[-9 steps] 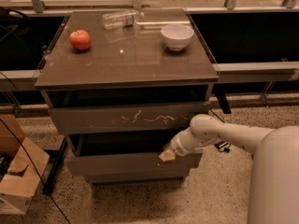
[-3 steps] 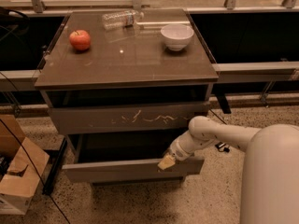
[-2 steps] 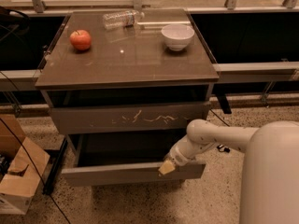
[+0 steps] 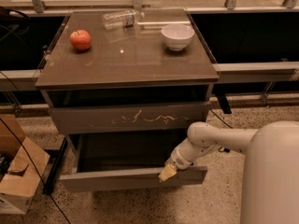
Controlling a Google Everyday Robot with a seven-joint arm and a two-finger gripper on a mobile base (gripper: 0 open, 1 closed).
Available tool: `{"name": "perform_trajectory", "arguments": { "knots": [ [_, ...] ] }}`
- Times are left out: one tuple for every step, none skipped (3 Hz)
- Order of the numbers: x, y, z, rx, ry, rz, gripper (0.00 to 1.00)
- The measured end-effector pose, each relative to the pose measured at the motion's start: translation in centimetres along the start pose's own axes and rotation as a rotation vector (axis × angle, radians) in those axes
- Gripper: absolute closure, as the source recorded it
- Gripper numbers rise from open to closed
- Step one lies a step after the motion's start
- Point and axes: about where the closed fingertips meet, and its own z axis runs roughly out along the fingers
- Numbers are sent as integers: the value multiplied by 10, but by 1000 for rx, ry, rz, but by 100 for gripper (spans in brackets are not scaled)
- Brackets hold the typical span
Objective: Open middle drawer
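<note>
White robot arm (image 4: pixel 219 139), elbow bent, reaches from the right; its tan-tipped gripper (image 4: pixel 168 171) meets the flat grey-brown middle drawer (image 4: pixel 117 178), which juts past the brown table (image 4: pixel 140 59) front edge. Grip: cannot tell.

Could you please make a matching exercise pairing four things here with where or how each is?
1. apple
2. plastic bottle
3. middle drawer
4. gripper

A. lying on its side at the back of the cabinet top
B. pulled out
C. at a drawer front's top edge, right of centre
D. left side of the cabinet top

Pairs: 1-D, 2-A, 3-B, 4-C
</note>
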Motion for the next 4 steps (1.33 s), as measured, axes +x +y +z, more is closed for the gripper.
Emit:
{"name": "perform_trajectory", "arguments": {
  "knots": [
    [0, 0, 0, 0, 0, 0, 1],
    [12, 11, 2, -27, 54, -48, 0],
    [44, 31, 12, -64, 212, -73, 18],
    [42, 30, 9, -64, 212, -73, 41]
  ]
}}
